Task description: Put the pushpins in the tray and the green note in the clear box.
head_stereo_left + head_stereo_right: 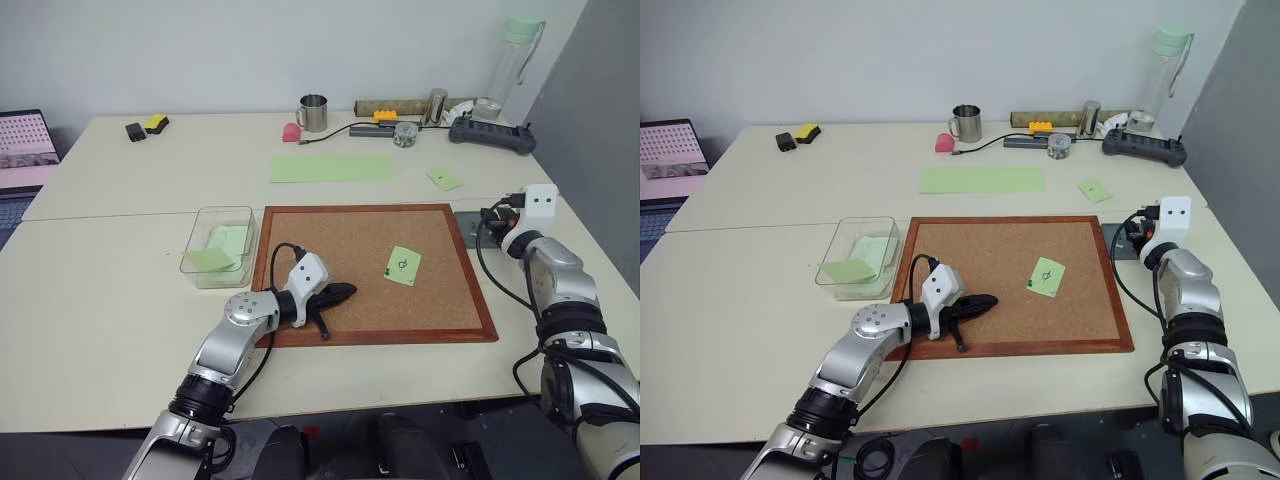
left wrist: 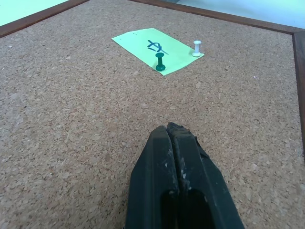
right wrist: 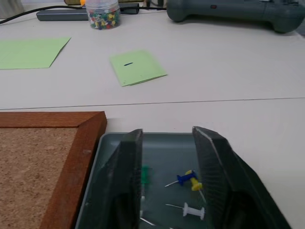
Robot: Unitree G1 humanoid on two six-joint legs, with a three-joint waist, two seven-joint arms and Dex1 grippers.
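The green note [image 2: 157, 47] lies on the corkboard [image 1: 330, 250], pinned by 2 pushpins [image 2: 160, 62], 1 green and 1 white. Near it, the left gripper [image 2: 167, 130] rests with fingers pressed together. The right gripper [image 3: 167, 138], fingers spread, hovers over the tray [image 3: 97, 164], which holds at least 5 pins. The clear box [image 1: 200, 230] sits left of the board on the table [image 1: 120, 300].

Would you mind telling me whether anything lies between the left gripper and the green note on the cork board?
Nothing visible does. Bare cork board lies between the shut left gripper and the green note. The note itself is held down by two pushpins, a green pushpin and a white pushpin.
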